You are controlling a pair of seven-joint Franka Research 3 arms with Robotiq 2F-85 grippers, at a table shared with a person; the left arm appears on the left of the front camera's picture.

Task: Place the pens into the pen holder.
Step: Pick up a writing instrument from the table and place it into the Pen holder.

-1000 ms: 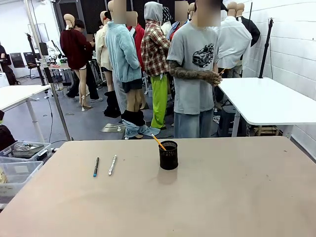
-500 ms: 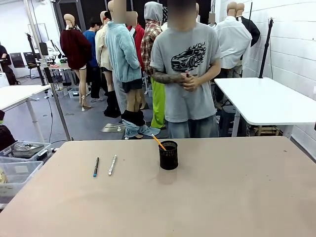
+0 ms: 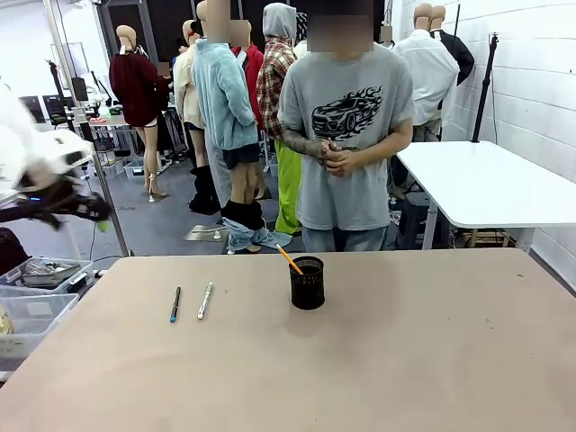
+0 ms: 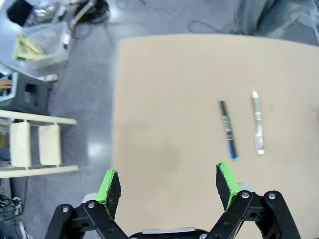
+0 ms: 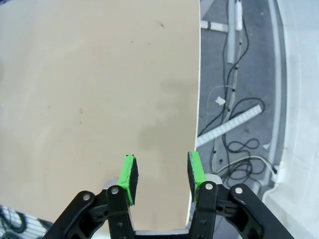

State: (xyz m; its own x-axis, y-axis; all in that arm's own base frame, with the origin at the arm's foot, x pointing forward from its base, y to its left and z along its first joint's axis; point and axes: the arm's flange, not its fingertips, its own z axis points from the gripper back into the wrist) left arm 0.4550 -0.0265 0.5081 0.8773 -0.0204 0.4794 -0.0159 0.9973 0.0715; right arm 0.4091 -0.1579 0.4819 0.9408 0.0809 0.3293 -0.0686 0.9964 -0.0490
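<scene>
Change since the last frames: left arm [image 3: 45, 175] now shows in front view. It enters at the left edge, motion-blurred, up in the air off the left side of the table [image 3: 405, 360]. Half a second back no arm showed there. Person [image 3: 346, 126] at the far side faces the table, hands [image 3: 337, 160] clasped at the waist, same pose as half a second ago. A second ago they stood side-on, further right.

Task items unmoved. Pen holder [image 3: 307, 286] upright near table centre, toward the far edge. Orange pencil [image 3: 289, 259] stands in it, leaning left out over the rim. Black pen [image 3: 175, 304] with teal tip and silver pen [image 3: 205, 301] lie flat on the table, well left of the holder. They are side by side, roughly parallel, not touching, black one on the outside.

Left gripper [image 4: 168, 185]: fingers spread fully wide, nothing between the green pads, nothing held. Its wrist view looks down on the table's left edge. Both loose pens lie ahead and off to one side of the fingers, well apart from them. Floor and a clear plastic bin [image 4: 42, 45] sit beyond the edge.

Right gripper [image 5: 162, 175]: fingers partway apart, gap empty, holds nothing. It hangs over a table edge, cables [image 5: 239, 129] on the floor beside it.
</scene>
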